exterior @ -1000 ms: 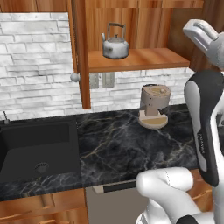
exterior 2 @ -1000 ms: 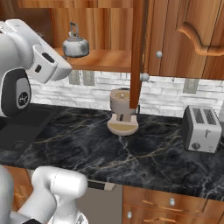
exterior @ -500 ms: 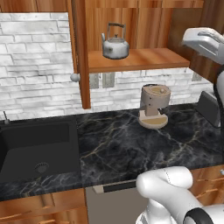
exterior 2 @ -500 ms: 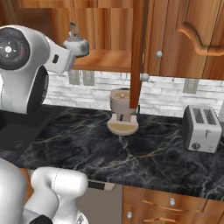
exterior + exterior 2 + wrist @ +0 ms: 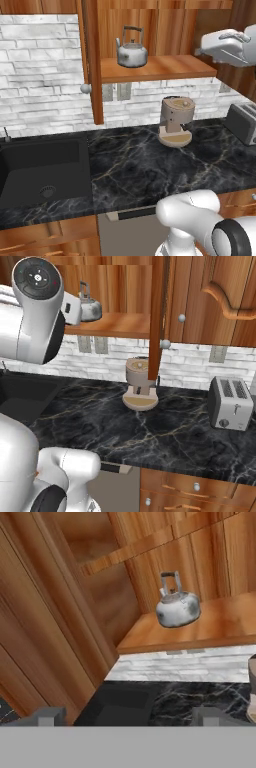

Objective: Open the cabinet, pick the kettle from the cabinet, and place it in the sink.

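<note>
Cabinet stands open, both doors swung out; the near door hangs edge-on. Kettle sits upright on the wooden shelf, well ahead of the gripper and above its line of sight — bail handle up, spout toward the open door side. Nothing sits between the fingertips; jaws spread wide, released, holding nothing. The hand rides at shelf height off the shelf's right end in the left base view. Sink lies far below the gripper and beyond the kettle's side of the counter, basin bare apart from the drain.

Judgement: door step done, reach toward the kettle in hand, pick and place both remain.

Risks from here:
- Bail handle is thin and arched; closing on it off-centre would probably let the kettle swing or slip. The rounded metal body looks slick, so a body grasp may squeeze it out.
- Approach is oblique to the shelf. A finger could catch the shelf's front edge or nudge the kettle back toward the cabinet wall.
- The open door stands between shelf and sink — the carry path must clear it, or the kettle could strike the door.
- The coffee maker stands on the counter below the shelf; a low descent could clip it.
</note>
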